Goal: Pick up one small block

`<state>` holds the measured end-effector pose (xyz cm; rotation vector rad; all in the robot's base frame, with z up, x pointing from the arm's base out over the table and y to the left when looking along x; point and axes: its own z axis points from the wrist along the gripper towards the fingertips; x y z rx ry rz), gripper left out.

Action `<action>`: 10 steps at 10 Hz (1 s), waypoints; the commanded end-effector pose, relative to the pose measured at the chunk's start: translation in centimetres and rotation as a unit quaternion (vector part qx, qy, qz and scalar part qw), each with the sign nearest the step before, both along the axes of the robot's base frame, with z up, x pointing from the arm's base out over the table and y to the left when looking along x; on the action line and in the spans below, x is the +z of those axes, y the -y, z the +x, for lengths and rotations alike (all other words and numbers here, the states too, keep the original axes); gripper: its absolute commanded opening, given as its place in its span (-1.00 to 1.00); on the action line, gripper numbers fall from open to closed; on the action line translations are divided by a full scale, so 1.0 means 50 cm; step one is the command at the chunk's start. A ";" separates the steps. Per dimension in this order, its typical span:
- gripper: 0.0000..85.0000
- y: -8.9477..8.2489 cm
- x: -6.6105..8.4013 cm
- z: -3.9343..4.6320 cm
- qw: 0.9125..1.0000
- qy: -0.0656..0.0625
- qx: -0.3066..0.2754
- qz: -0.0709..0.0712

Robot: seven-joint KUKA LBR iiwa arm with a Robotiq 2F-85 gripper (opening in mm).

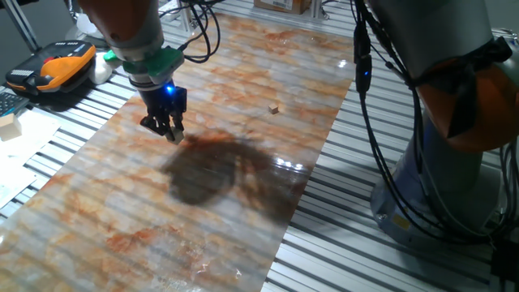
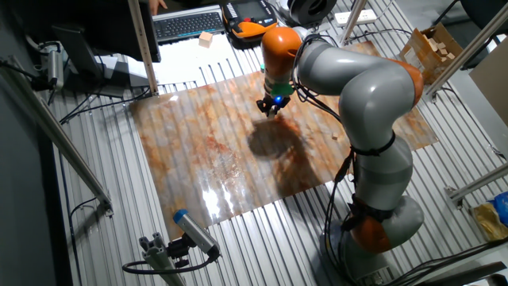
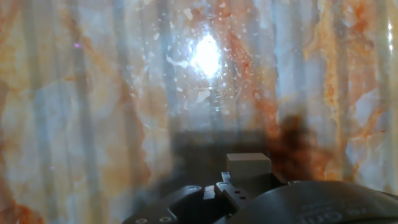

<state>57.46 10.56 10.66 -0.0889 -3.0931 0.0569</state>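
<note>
Marbled sheet with tiny cube

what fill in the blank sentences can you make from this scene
The small block is held in the gripper's ____.
The light on the gripper glows ____.
The grey arm has joints coloured ____.
The number of tiny cubes lying loose on the marbled sheet is ____.
Missing words: jaws; blue; orange; one.

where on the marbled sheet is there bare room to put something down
Most of it: the near half of the marbled sheet, below the pincer, is bare. The only clutter is the small block at the pincer and a tiny cube toward the far edge.
</note>
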 end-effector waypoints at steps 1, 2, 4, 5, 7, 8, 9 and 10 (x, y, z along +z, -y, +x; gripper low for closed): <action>-1.00 0.000 0.000 0.001 1.000 0.001 0.000 0.000; -1.00 0.000 -0.001 0.003 1.000 0.003 0.000 0.001; -1.00 0.000 -0.001 0.002 1.000 0.004 0.002 0.004; -1.00 0.001 -0.002 0.002 1.000 0.005 0.003 0.005; -1.00 0.008 -0.006 -0.001 1.000 0.008 0.005 0.006; -1.00 0.016 -0.012 -0.005 1.000 0.010 0.010 0.007; -1.00 0.024 -0.018 -0.008 1.000 0.012 0.013 0.009; -1.00 0.030 -0.024 -0.010 1.000 0.014 0.016 0.009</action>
